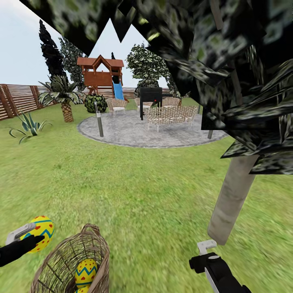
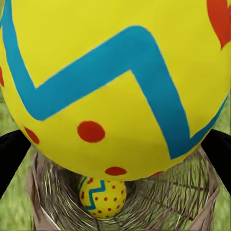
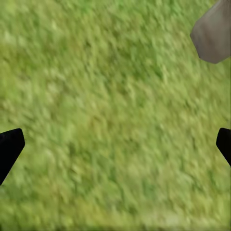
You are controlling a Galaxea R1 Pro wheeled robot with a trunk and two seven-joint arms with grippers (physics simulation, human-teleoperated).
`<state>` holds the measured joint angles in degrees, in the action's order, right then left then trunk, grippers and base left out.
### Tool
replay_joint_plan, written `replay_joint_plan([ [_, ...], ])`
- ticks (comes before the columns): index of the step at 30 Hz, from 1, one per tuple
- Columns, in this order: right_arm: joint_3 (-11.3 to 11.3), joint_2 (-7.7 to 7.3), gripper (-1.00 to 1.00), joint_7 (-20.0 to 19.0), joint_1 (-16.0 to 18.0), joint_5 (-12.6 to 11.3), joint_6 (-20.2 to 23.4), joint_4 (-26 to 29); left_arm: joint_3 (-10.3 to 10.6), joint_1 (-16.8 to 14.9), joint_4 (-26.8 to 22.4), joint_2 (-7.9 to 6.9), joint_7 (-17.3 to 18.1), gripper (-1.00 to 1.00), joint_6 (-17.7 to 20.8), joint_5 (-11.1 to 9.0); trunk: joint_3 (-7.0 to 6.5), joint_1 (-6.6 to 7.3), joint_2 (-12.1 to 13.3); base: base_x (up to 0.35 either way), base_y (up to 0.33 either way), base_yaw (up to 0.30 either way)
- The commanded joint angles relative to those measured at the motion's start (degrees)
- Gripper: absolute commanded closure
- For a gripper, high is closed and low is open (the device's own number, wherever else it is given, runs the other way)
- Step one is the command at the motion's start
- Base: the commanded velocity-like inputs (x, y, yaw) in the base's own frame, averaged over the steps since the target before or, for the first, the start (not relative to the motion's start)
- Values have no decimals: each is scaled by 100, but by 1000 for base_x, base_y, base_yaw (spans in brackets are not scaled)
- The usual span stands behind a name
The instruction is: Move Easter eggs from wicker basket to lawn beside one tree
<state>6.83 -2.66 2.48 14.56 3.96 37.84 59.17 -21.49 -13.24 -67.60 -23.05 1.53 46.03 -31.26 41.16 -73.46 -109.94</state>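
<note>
Clamped in the left hand [image 2: 115, 144], one Easter egg [image 2: 115, 82] hung above the wicker basket [image 1: 61, 260], which held two other eggs; recommended carrying it level to the tree [image 1: 234, 195], right hand [image 3: 115, 144] apart over the lawn [image 3: 106, 106].

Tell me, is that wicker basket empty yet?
Not empty. Two eggs lie inside the wicker basket, while the left gripper holds another egg above it. The third can be made out only in part.

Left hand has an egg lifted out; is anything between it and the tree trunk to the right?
Nothing visible on the grass does. The left hand holds an egg beside the wicker basket. Open lawn runs to the tree trunk; the right hand hovers near its base.
</note>
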Motion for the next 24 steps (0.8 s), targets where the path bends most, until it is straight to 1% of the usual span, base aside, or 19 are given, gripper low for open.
replay_joint_plan([
  [1, 20, -6, -100, 9, 3, 35, 35, 7, -152, -3, -32, -155, 32, 100, -69, -25, -13, 23, 39, 0, 0, 0],
  [2, 20, -6, -100, 11, 3, 36, 33, 7, -199, -3, -119, -207, 27, 100, -94, -36, -30, 45, 79, 0, 0, 0],
  [3, 20, -6, -100, 13, 3, 42, 32, 7, -246, -3, -296, -229, 21, 100, -114, -41, -48, 67, 119, 0, 0, 0],
  [4, 20, -6, -100, 14, 3, 48, 31, 7, -320, -3, -357, -232, 27, 100, -121, -44, -66, 89, 159, 0, 0, 0],
  [5, 20, -4, -100, 17, 3, 56, 31, 7, -479, -3, -364, -234, 30, 100, -157, -38, -84, 111, 199, 0, 0, 0],
  [6, 20, 0, -100, 16, 3, 64, 31, 7, -567, -3, -379, -230, 31, 100, -277, -33, -102, 133, 239, 0, 0, 0],
  [7, 20, 1, -100, 16, 3, 66, 31, 7, -586, -3, -397, -218, 32, 100, -365, -31, -120, 155, 279, 0, 0, 0],
  [9, 20, 2, -100, 18, 3, 64, 31, 7, -576, -3, -391, -192, 25, 100, -448, -11, -156, 199, 360, 0, 0, 0],
  [14, 27, 3, -100, 15, 3, 63, 31, 7, -521, -3, -394, -183, 31, 100, -472, -5, -246, 309, 560, 0, 0, 0],
  [19, 29, 66, -100, 16, 3, 76, 31, 7, -499, -3, -383, -183, 32, 100, -472, -3, -246, 309, 560, -17, 9, 0],
  [21, 29, 72, -100, 19, 3, 78, 31, 7, -343, -3, -378, -183, 32, 100, -472, -4, -246, 309, 560, -181, 189, 0],
  [24, 29, 75, -100, 22, 3, 78, 31, 7, -265, -3, -376, -183, 32, 100, -472, -5, -246, 309, 560, -193, 273, 0],
])
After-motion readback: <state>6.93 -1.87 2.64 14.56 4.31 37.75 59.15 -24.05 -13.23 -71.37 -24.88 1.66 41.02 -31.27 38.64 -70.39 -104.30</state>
